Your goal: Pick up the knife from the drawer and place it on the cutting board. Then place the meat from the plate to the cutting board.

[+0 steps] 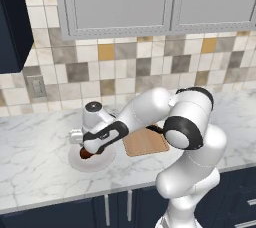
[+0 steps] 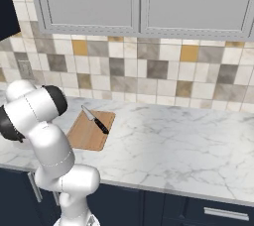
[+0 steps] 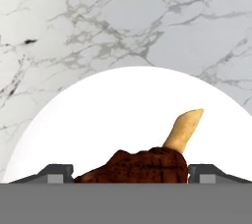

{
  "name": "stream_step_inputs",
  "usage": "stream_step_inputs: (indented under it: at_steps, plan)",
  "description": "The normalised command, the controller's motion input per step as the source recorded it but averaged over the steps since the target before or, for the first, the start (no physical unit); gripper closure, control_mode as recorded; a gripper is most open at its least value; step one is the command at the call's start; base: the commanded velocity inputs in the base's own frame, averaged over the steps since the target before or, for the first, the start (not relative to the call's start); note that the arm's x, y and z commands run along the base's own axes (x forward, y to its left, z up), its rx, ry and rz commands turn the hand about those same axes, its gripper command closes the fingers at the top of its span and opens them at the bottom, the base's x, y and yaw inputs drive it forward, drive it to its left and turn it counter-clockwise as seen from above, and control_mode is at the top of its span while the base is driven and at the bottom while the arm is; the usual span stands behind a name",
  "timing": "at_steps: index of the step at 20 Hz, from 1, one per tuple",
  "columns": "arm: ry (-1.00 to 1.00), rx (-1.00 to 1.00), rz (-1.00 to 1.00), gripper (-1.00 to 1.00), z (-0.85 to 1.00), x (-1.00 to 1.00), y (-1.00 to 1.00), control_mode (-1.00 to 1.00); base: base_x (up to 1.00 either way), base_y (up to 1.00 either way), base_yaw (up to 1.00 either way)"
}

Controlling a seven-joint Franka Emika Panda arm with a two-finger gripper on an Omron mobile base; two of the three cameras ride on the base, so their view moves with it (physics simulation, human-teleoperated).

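Hovering low over the plate [image 3: 133,100], the gripper [image 3: 130,171] has its two dark fingertips [image 3: 56,173] set apart on either side of the meat [image 3: 140,165] — the jaws stand open around the chunk, and whether the pads touch it cannot be told from the hand view. The meat is a dark reddish-brown lump lying on the white plate, its pale bone end pointing up and away from the hand toward the plate's far rim. Beyond that rim, the grey-veined marble counter [image 3: 123,16] runs across the top of the hand view. From the left base view, the white arm [image 1: 150,109] reaches down and to the left, and the hand sits right above the plate [image 1: 100,162], where a sliver of the meat [image 1: 86,155] shows under it. Just beside the plate, on its right, lies the cutting board [image 1: 147,144], partly covered by the arm. The right base view shows the board [image 2: 89,133] flat on the counter [image 2: 173,141] with the knife [image 2: 95,120] resting on top — black handle toward the board's near right edge, blade pointing back toward the tiled wall [image 2: 149,66].
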Motion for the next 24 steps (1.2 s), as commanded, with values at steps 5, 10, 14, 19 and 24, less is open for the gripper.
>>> stream_step_inputs:
  at_steps: [5,10,14,19,24]
  plan:
    - [0.00,0.01,0.00,1.00,0.09,-0.01,-0.14,-1.00,0.00,0.00,0.00]
    - [-0.08,0.02,0.00,1.00,0.38,-0.24,-0.45,-1.00,0.00,0.00,0.00]
    - [0.00,-0.03,0.00,1.00,-0.04,-0.02,-0.06,-1.00,0.00,0.00,0.00]
    - [-0.06,0.02,0.01,1.00,0.29,0.01,-0.62,-1.00,0.00,0.00,0.00]
    - [-0.09,0.02,0.06,1.00,0.40,0.00,-0.92,-1.00,0.00,0.00,0.00]
